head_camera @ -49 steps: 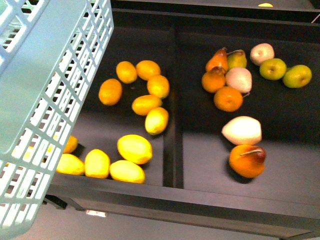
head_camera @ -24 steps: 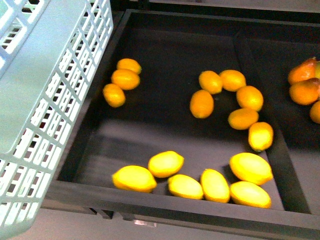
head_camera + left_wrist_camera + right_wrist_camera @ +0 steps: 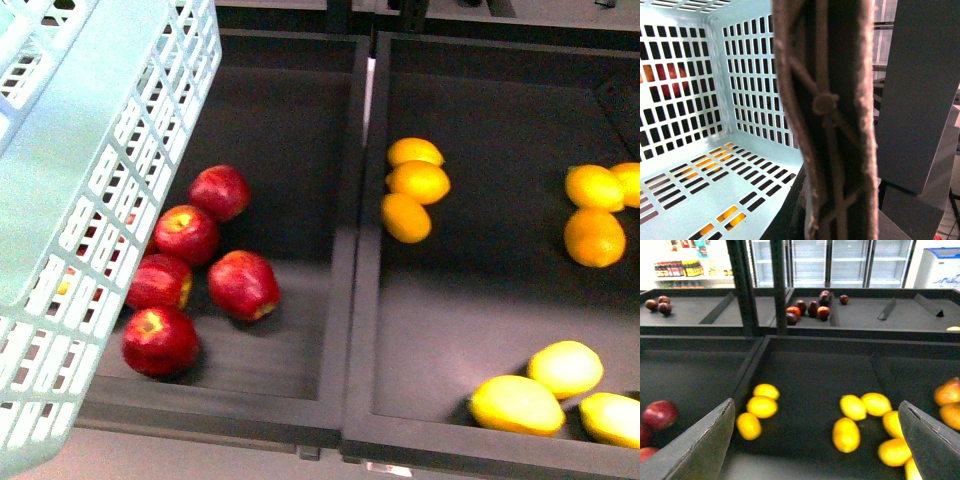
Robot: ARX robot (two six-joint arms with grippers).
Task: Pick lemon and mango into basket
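The basket [image 3: 110,180] is hanging tilted at the left of the front view, over the edge of the table [image 3: 470,290], and in the left wrist view its floor is showing bare, so nothing is sitting in it yet. The brown handle [image 3: 830,100] is filling that wrist view so closely that I cannot tell whether the left hand is clamped on it. The tilt does suggest the basket is being carried from there, up and off to the side so the fruit is lying clear for the other arm. Red apples [image 3: 243,284] are lying in the left compartment, partly under the basket's wall, and nobody is asking for those. Across the divider [image 3: 355,260], three short oval lemons [image 3: 418,182] are bunching close together, more are lying toward the far right edge, and the longer yellow mangoes [image 3: 517,403] are lying along the near rim. The right hand [image 3: 816,407] is hovering over that compartment with its fingers spread wide and nothing between them, and I am still moving sideways to the left past the fruit. With the trio packed so close, a finger coming down among them is risking a nudge and a roll.
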